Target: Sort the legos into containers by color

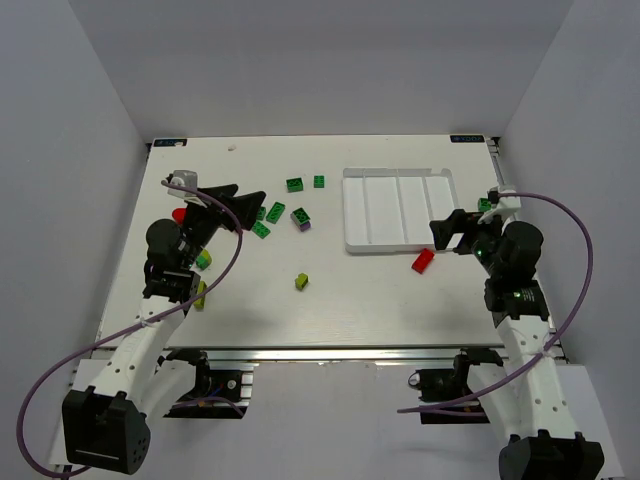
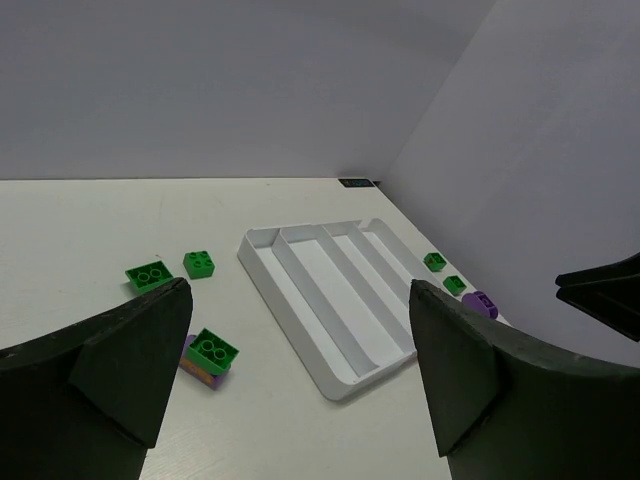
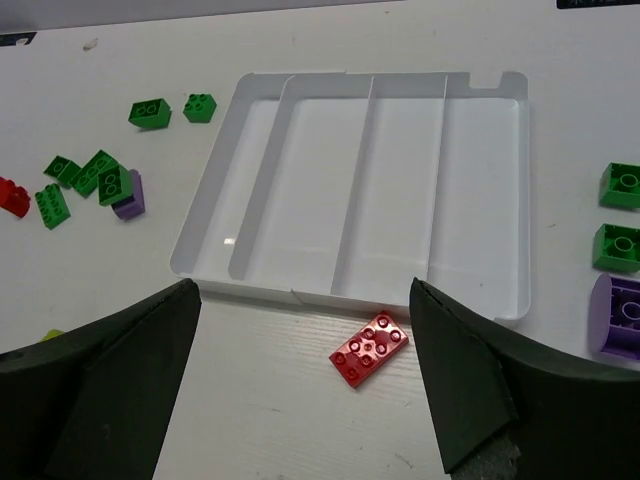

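The right gripper (image 3: 302, 305) is hovering released, jaws spread wide and gripping nothing. The red lego (image 3: 369, 349) is lying on the desk (image 1: 350, 310) just ahead of it, just outside the near wall of the tray (image 3: 480, 200) and skewed to the jaw line. All four compartments of the tray are standing without bricks. Two green legos (image 3: 620, 215) and a purple lego (image 3: 620, 315) are lying beside the tray on the right-arm side. The left gripper (image 2: 300, 290) is also hanging released, over a green-and-purple cluster (image 2: 208, 357) on the tray's left-arm side.

Hazards, as judged:
- The red lego is lying close to the tray wall, so a descending finger may strike the rim and shift the tray.
- Because the brick is skewed, closing jaws may twist it or squeeze it out.
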